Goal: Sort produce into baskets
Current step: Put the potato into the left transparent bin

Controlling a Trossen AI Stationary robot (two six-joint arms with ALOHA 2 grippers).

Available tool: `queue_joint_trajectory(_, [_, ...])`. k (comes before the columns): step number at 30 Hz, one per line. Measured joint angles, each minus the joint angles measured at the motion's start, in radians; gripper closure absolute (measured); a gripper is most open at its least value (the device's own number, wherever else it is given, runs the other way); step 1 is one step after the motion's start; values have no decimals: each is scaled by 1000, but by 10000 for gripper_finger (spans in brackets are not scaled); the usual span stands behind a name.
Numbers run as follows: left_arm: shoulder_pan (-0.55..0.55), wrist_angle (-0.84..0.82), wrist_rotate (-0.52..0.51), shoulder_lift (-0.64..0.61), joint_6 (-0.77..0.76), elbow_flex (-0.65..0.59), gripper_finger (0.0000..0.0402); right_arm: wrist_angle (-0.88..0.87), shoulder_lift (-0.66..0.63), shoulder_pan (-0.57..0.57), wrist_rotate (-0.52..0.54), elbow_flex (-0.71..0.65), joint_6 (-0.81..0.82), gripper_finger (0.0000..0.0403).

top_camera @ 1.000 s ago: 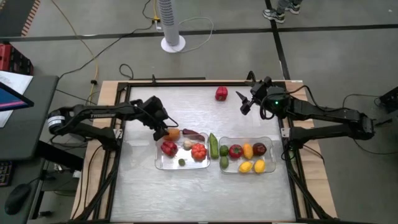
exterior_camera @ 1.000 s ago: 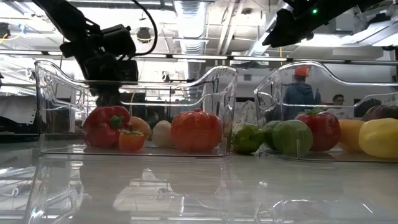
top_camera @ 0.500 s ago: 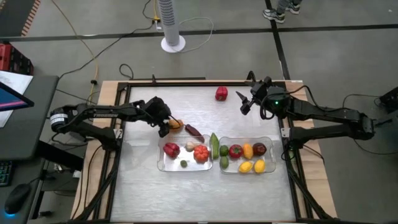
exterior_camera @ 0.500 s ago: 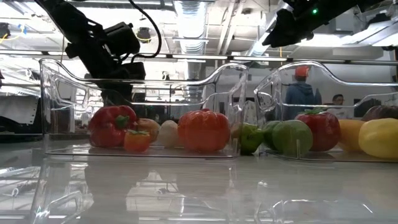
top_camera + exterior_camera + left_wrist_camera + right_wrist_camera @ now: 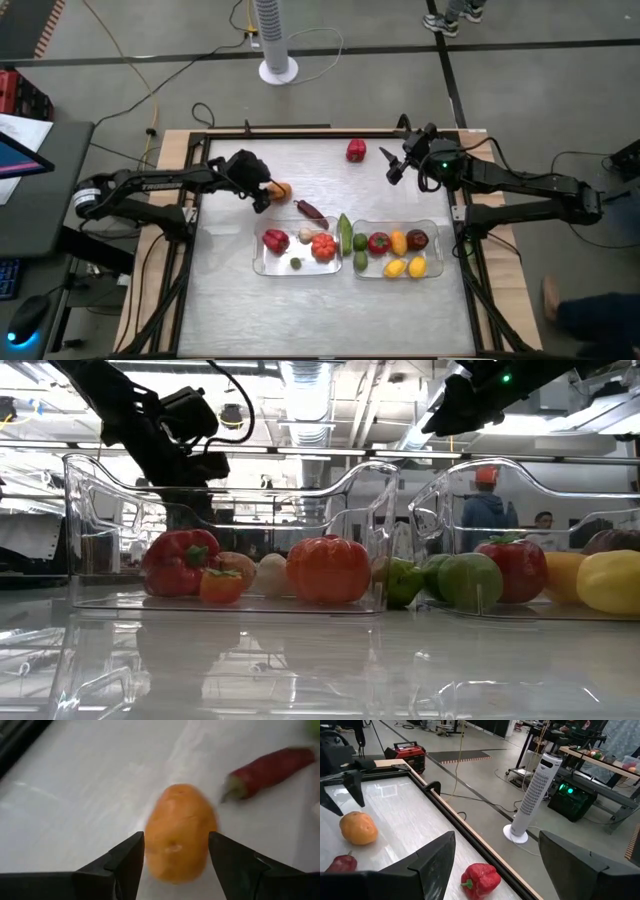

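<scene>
My left gripper (image 5: 262, 195) is low over the table, beyond the left clear tray (image 5: 258, 262). An orange potato-like piece (image 5: 280, 190) is between its fingertips (image 5: 176, 840). A dark red long piece (image 5: 310, 210) lies next to the orange piece. A long green piece (image 5: 344, 233) lies between the left tray and the right tray (image 5: 437, 226). Both trays hold several pieces of produce. My right gripper (image 5: 392, 168) is open and empty, raised at the far right. A red pepper (image 5: 356, 151) lies on the table near it. My left gripper has one finger (image 5: 127, 862) on either side of the orange piece's near end (image 5: 175, 870). I cannot tell whether the fingers touch it.
A white tower fan (image 5: 275, 40) stands on the floor beyond the table's far edge. A dark frame (image 5: 190, 200) runs around the tabletop. Bare tabletop lies to the left of the trays and in front of them. A person (image 5: 483, 510) shows in the room behind.
My left gripper has moved from the left tray's far rim toward the table's far edge. The orange piece has gone along with it, clear of the tray. The left tray has slid a little toward the table's right and near edges.
</scene>
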Motion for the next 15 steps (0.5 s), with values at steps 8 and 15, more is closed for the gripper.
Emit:
queue_joint_trajectory(8, [5,24,29,10,-20,1,153,3,0,0,0,0,0,92])
queue_joint_trajectory(15, [4,131,-32,76,26,2,72,8,0,0,0,0,1,92])
